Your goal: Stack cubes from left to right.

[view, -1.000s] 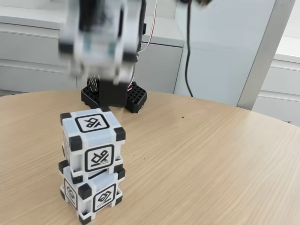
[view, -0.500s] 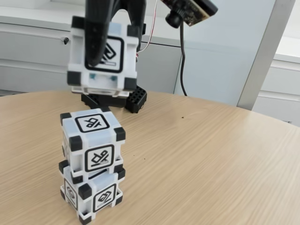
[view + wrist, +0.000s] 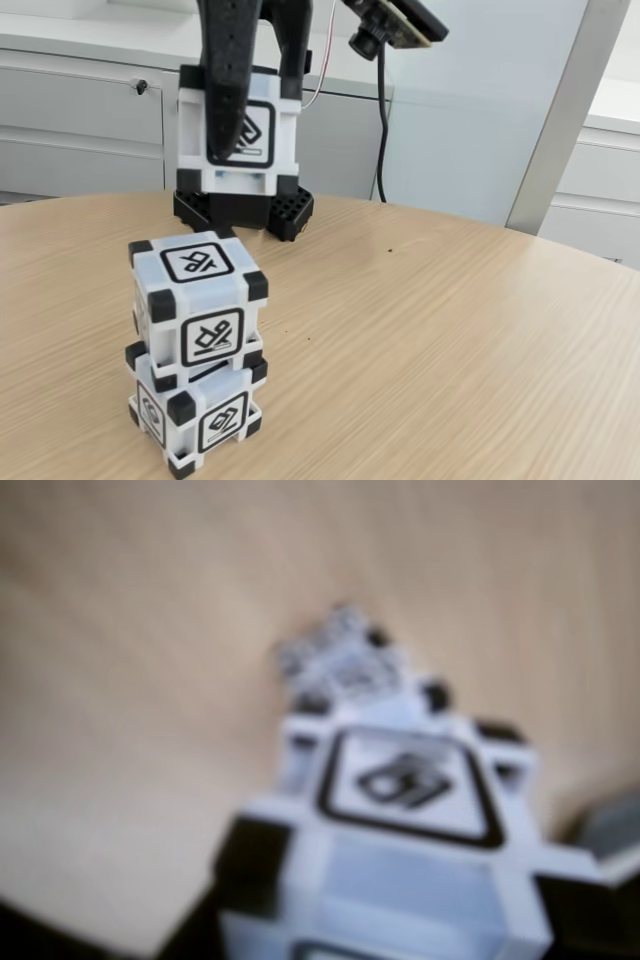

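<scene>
Lower cube: pale plastic, black corner blocks, on the desk, nearest the fixed camera.
Middle cube: alike, stacked on it, slightly askew.
Desk: light wood grain, rounded edge.
Third cube: airborne, clamped in the black claw, beyond the stack.
Perforated block: black, farthest.

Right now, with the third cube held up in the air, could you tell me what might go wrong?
1. The held cube hangs behind and right of the stack in the fixed view; lowered so, it could clip the top cube.
2. The top cube already sits twisted on the bottom cube, so a nudge might topple it.
</scene>
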Motion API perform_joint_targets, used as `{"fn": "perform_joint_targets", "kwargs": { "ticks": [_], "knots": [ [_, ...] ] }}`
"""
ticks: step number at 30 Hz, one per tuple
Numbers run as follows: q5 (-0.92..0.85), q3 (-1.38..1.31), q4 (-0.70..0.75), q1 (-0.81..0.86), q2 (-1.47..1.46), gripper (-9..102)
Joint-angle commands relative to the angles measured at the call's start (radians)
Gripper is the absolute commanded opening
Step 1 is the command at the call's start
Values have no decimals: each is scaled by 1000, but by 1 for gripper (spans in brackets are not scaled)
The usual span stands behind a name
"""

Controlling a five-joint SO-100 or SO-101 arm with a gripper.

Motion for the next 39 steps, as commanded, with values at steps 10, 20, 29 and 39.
{"fn": "perform_joint_targets", "kwargs": {
  "ticks": [10,20,29,39],
  "knots": [
    [51,-6,-109,6,5,14],
    [52,-3,-109,8,3,14],
    [48,-3,-110,9,3,14],
    [43,-3,-110,9,3,14]
  ]
}}
